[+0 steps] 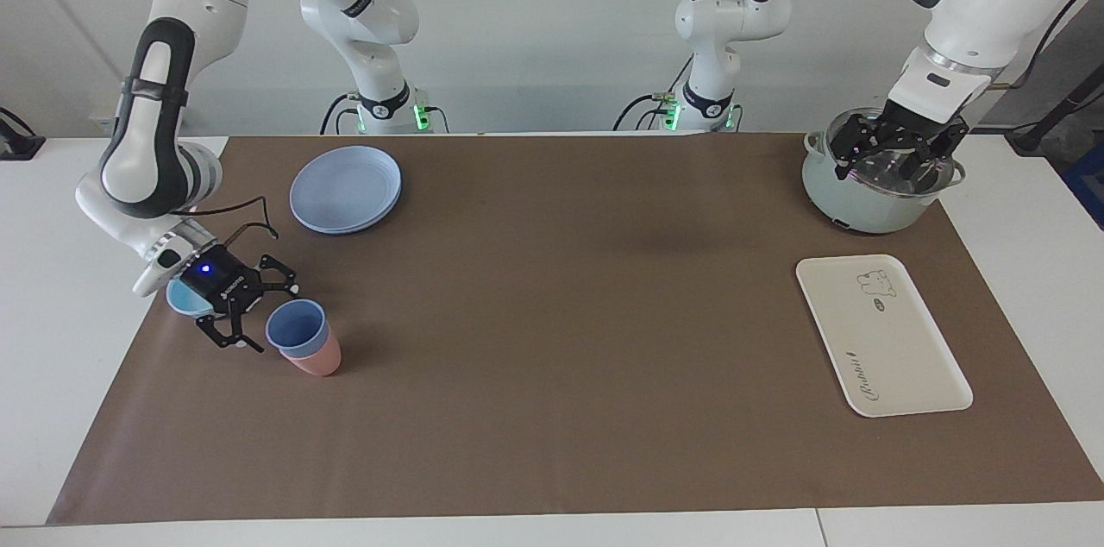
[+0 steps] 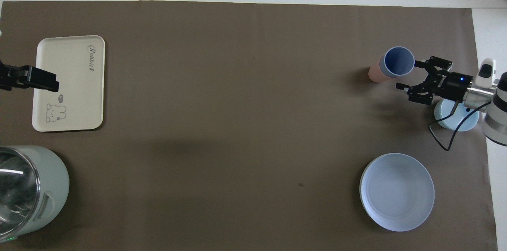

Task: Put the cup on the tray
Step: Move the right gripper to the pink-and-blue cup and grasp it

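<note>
The blue cup (image 1: 297,330) (image 2: 399,61) stands nested inside a salmon-pink cup (image 1: 319,362) (image 2: 373,73) toward the right arm's end of the table. My right gripper (image 1: 274,321) (image 2: 408,73) is low and open right beside the cup, with one fingertip close to its rim. Nothing sits between its fingers. The cream tray (image 1: 897,357) (image 2: 75,84), with a cartoon animal and script lettering, lies bare at the left arm's end. My left gripper (image 1: 893,160) (image 2: 39,78) waits open above the tray.
A pale green pot (image 1: 854,206) (image 2: 51,187) stands nearer to the robots than the tray. A light-blue bowl (image 1: 181,298) (image 2: 455,122) lies under the right wrist. Stacked blue plates (image 1: 345,189) (image 2: 396,191) sit nearer to the robots than the cups.
</note>
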{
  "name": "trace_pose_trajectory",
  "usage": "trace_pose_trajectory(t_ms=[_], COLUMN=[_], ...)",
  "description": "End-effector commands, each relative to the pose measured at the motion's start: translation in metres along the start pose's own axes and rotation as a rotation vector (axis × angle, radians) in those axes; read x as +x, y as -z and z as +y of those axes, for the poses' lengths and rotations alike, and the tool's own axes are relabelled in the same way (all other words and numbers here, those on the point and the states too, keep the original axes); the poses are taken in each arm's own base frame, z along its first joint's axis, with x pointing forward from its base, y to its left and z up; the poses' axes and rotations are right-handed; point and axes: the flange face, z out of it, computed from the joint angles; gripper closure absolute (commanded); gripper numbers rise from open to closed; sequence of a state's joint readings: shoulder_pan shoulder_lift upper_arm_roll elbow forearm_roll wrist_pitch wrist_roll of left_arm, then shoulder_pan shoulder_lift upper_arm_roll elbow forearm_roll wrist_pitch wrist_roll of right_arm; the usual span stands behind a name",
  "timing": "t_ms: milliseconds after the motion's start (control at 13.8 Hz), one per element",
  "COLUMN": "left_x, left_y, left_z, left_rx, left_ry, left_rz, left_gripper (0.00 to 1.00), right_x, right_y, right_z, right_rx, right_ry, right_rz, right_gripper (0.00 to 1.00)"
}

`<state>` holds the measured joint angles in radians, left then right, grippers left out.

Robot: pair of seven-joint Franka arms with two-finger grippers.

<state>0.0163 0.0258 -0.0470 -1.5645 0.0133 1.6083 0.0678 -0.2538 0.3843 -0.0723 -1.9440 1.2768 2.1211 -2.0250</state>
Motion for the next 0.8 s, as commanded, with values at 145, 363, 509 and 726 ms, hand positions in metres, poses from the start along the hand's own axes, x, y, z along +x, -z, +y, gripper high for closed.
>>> trace_pose_trajectory(t_ms=[145, 363, 509, 726], left_x=[-0.010, -0.010, -0.010, -0.010], left_y=[0.002, 0.002, 0.002, 0.002], left_z=[-0.001, -0.001, -0.002, -0.001], left_rx=[0.000, 0.000, 0.000, 0.000], left_ry=[0.000, 0.000, 0.002, 0.000], left_rz=[-0.003, -0.003, -0.003, -0.003], left_gripper=[0.00, 0.00, 0.00, 0.00], right_x=[-0.015, -0.007, -0.006, -0.004], right_y=[-0.023, -0.035, -0.037, -0.042], right_z=[-0.002, -0.007, -0.007, -0.009], right_rx=[-0.017, -0.016, -0.024, -0.032], right_ry=[0.019, 0.008, 0.001, -0.008], right_rz=[0.097, 0.123, 0.131, 0.141], right_gripper=[0.00, 0.00, 0.00, 0.00])
